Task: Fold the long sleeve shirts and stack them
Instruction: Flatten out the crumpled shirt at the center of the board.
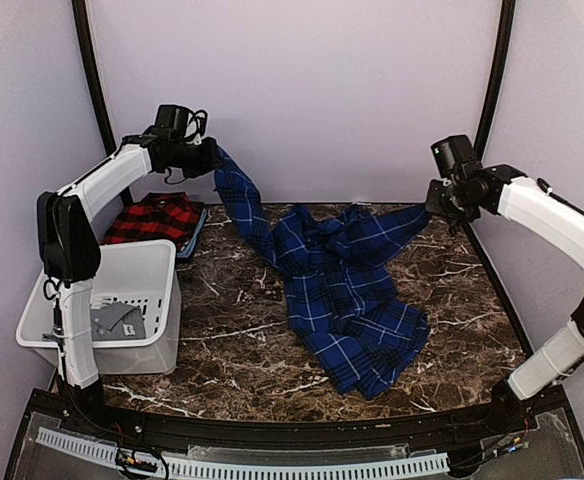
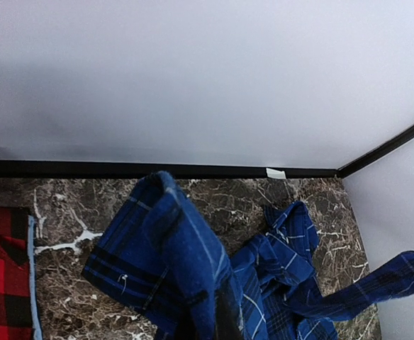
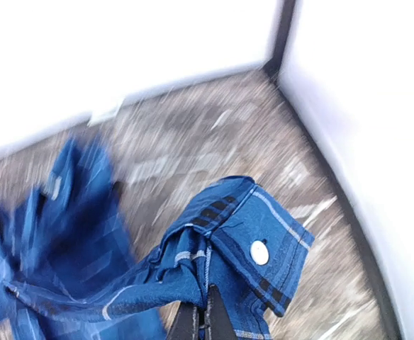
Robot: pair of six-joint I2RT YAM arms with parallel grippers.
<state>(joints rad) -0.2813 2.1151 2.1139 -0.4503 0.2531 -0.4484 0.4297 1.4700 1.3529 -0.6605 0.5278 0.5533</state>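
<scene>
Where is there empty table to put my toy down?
Bare brown marble table shows between the white plastic basket and the dark blue plaid shirt, and again between that shirt and the base of the right arm. The middle is crowded by the blue shirt; the far left holds the red-and-black plaid shirt.

I can read no text, number or brand anywhere in this scene. A small white strip of tape sits at the foot of the far wall, and it looks blank. The white button on the cuff of the dark blue shirt shows no mark that I can make out. In the white bin on the left lies a gray piece with small pale marks, too small to read.
</scene>
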